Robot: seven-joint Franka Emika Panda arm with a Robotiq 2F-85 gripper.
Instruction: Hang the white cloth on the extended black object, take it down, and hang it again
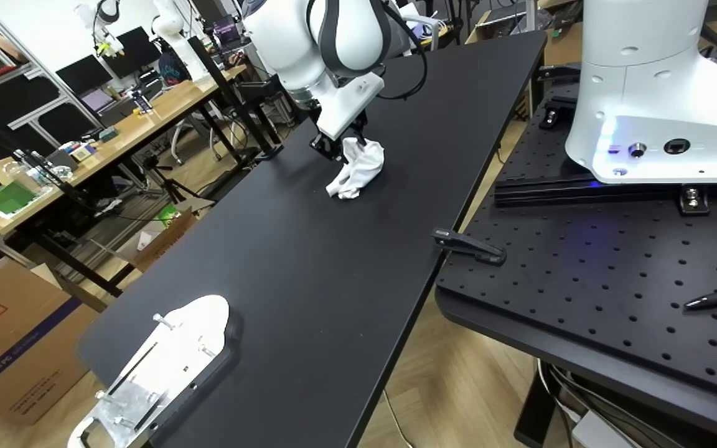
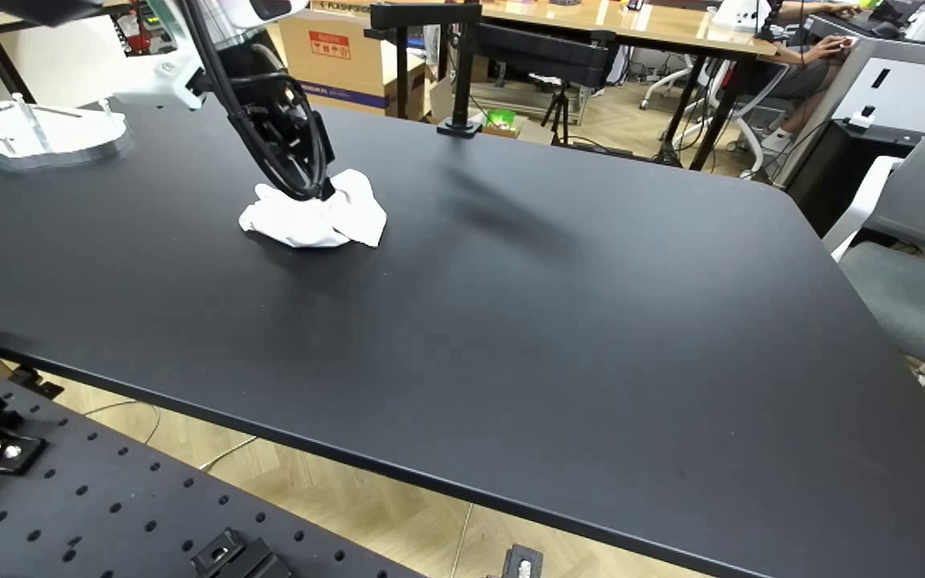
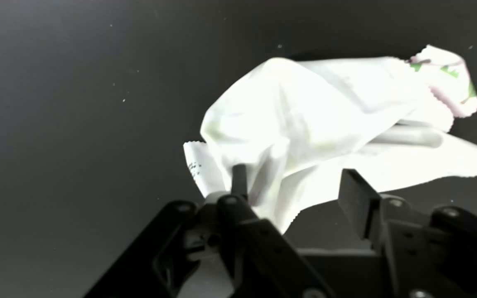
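The white cloth (image 1: 365, 163) lies crumpled on the black table in both exterior views (image 2: 298, 223). In the wrist view the cloth (image 3: 304, 107) shows folds and a printed corner at the right. My gripper (image 3: 292, 182) is open, its fingers apart. Its left finger overlaps the cloth's near end; the right finger is beside its near edge. Whether they touch it cannot be told. My gripper (image 1: 341, 150) is low over the cloth in both exterior views (image 2: 319, 189). A black stand with an extended arm (image 2: 539, 58) is clamped at the table edge; it also shows in an exterior view (image 1: 259, 91).
A pale plate with upright pegs (image 1: 178, 348) lies at one table end, also visible in an exterior view (image 2: 45, 132). A perforated black board (image 1: 582, 274) with a white robot base (image 1: 657, 118) adjoins the table. A grey chair (image 2: 920, 265) stands by the table's end.
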